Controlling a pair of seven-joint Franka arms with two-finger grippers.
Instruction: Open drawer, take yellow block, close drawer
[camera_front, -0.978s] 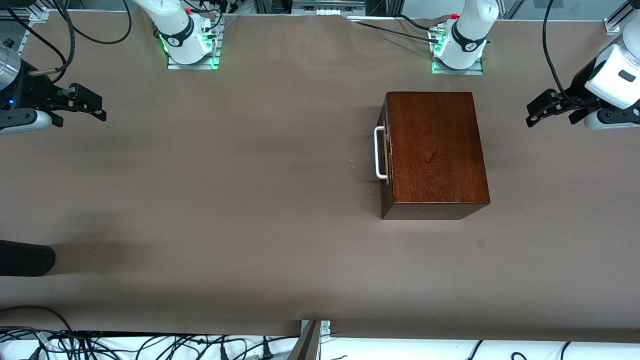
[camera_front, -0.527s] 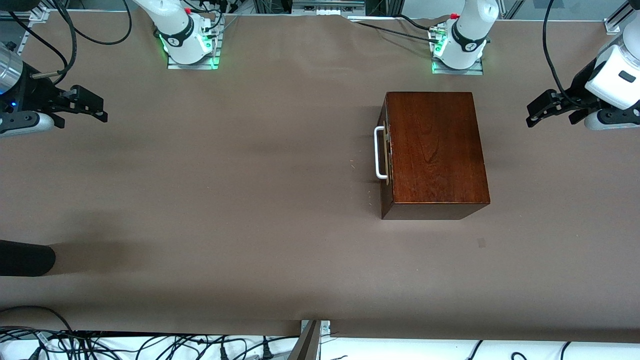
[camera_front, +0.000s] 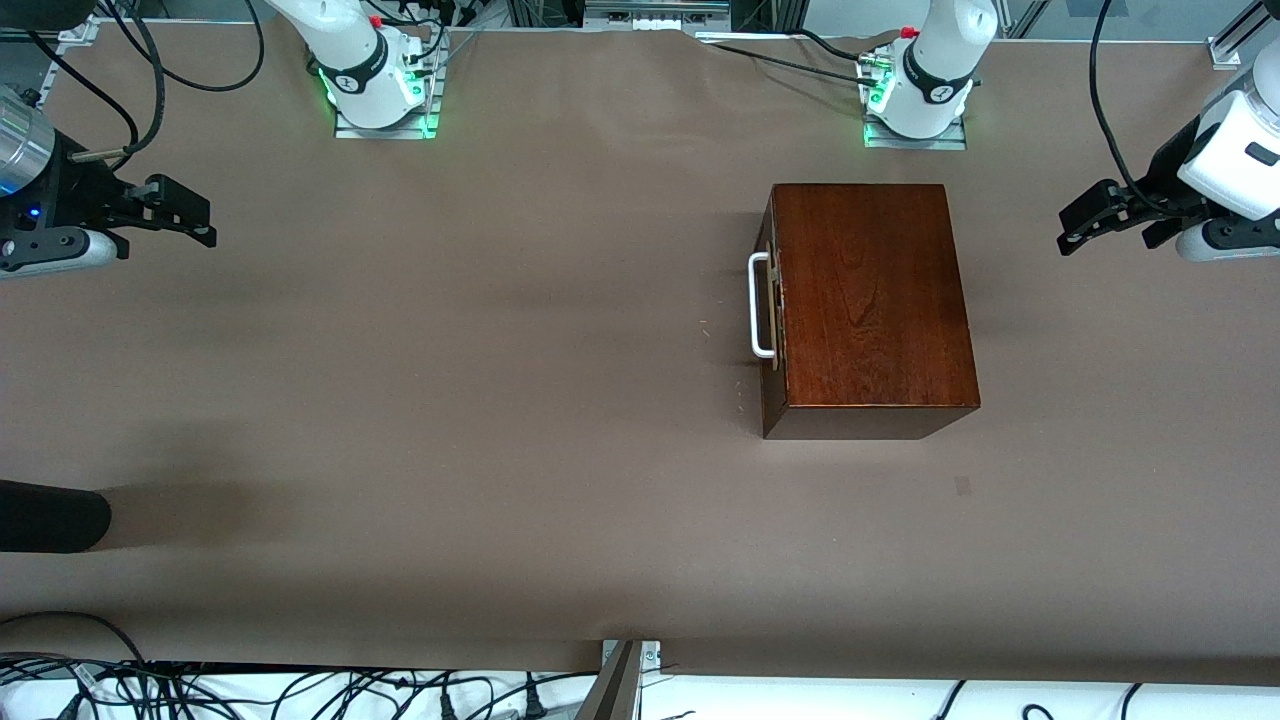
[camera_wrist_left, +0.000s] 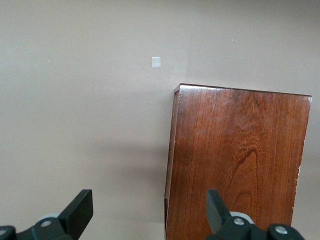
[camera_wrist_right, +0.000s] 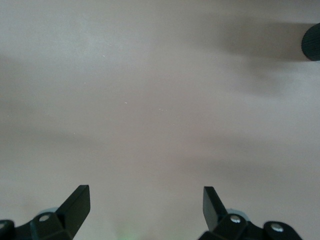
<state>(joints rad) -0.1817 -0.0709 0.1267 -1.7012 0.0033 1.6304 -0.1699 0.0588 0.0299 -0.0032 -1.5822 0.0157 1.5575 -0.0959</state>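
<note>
A glossy dark wooden box (camera_front: 870, 300) stands on the table toward the left arm's end. Its drawer (camera_front: 768, 310) is shut, with a white bar handle (camera_front: 758, 305) on the front that faces the right arm's end. The yellow block is hidden. My left gripper (camera_front: 1075, 225) is open and empty, in the air at the left arm's end, apart from the box. In the left wrist view the box top (camera_wrist_left: 240, 165) shows past my gripper (camera_wrist_left: 147, 207). My right gripper (camera_front: 195, 215) is open and empty at the right arm's end; its wrist view (camera_wrist_right: 145, 205) shows bare table.
The brown table cover (camera_front: 450, 400) spans the whole surface. A black rounded object (camera_front: 50, 515) pokes in at the right arm's end, nearer the front camera, and shows in the right wrist view (camera_wrist_right: 311, 42). A small pale square mark (camera_front: 962, 486) lies near the box.
Both grippers have barely moved. The box and its drawer have not moved.
</note>
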